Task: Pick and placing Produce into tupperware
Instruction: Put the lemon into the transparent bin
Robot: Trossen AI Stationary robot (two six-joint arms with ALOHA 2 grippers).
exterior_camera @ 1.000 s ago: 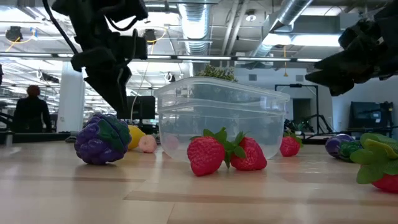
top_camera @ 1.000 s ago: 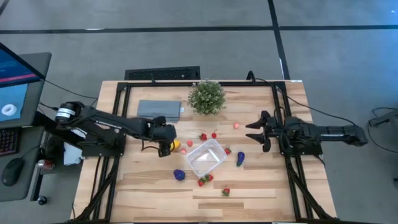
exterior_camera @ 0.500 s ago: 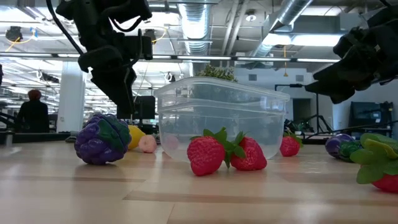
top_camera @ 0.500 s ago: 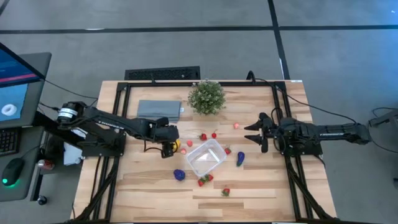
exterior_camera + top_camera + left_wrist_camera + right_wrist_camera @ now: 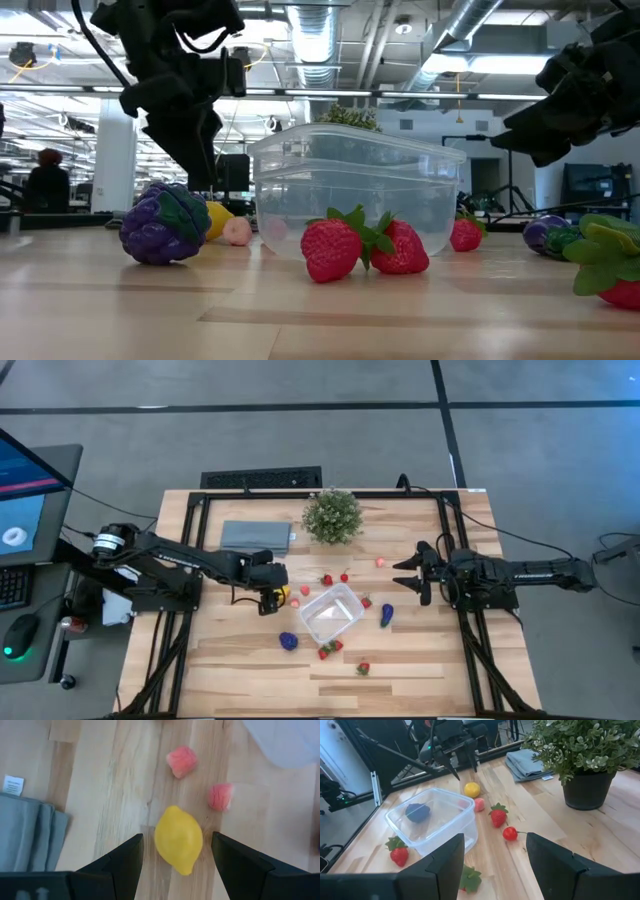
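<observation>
Lemon (image 5: 178,839) between open fingers (image 5: 120,865), pink pieces (image 5: 182,761) beyond

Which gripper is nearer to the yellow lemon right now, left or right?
Left. The left gripper hangs open right above the lemon, a finger on either side. The right gripper waits open far across the table, beyond the tupperware.

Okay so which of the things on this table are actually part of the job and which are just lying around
Part of the job:
- tupperware, empty
- lemon, between the open left gripper fingers, not yet gripped
- strawberries
- purple pieces
- small pink pieces
- right gripper, open, waiting at the right side

Just lying about:
- potted plant
- folded grey-blue cloth
</observation>
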